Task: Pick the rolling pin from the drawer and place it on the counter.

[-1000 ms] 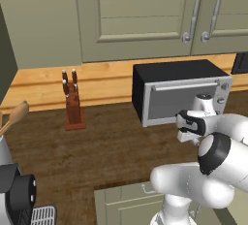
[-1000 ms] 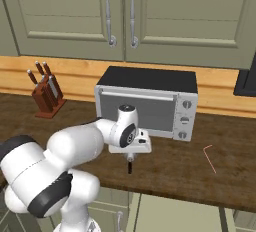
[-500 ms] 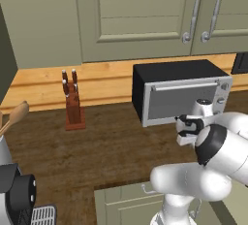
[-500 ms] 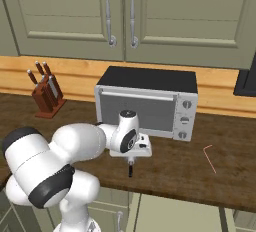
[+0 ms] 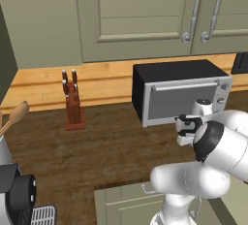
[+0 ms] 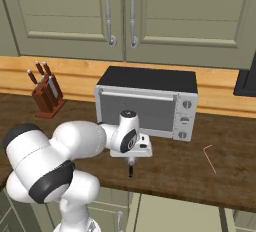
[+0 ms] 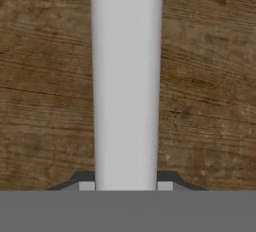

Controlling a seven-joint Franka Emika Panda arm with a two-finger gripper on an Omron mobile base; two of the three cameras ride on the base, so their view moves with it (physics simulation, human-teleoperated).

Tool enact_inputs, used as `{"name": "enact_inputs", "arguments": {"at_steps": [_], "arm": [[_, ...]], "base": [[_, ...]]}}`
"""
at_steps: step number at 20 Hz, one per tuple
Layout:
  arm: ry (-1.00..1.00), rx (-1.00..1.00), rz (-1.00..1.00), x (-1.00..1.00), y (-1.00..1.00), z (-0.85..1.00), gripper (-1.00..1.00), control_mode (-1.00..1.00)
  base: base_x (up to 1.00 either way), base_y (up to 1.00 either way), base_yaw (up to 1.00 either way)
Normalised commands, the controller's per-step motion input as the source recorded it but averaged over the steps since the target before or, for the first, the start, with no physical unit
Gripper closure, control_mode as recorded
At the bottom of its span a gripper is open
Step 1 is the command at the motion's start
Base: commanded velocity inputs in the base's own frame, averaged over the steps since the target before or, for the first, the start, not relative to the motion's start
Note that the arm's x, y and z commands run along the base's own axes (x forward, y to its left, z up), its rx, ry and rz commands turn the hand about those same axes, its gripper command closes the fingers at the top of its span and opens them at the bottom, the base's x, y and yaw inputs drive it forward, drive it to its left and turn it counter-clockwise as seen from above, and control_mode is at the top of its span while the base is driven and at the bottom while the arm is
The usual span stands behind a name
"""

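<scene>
My gripper hangs fingers-down over the dark brown counter, just in front of the toaster oven, and is shut on the rolling pin. The pin lies level, its dark near end toward the counter's front edge. In the hand view the pin's pale shaft runs straight up between the two fingertips, with the counter behind it. From the left base view the hand sits in front of the oven door. A sage-green drawer with a small curved handle lies below the counter's front edge.
A grey toaster oven stands right behind the hand. A knife block sits at the left by the back ledge and a wooden spoon at the far left. A thin red bent stick lies on the counter to the right.
The hand, with the rolling pin in it, has sunk a little toward the counter. The arm's elbow has risen a little.
</scene>
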Motion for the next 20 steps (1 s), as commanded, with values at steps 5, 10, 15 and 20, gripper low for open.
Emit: {"name": "enact_inputs", "arguments": {"at_steps": [5, 10, 15, 20], "arm": [[0.0, 0.0, 0.0, 0.0, 0.0, 0.02, -1.0, -1.0], [0.0, 0.0, -0.01, 0.0, 0.0, 0.64, -1.0, -1.0], [-0.03, 0.0, -0.05, -0.29, 0.08, 0.94, -1.0, -1.0], [-0.09, 0.0, -0.12, -0.81, 0.47, 0.69, -1.0, -1.0]], "base": [[0.0, 0.0, 0.0], [0.0, 0.0, 0.0], [0.0, 0.0, 0.0], [0.0, 0.0, 0.0]]}}
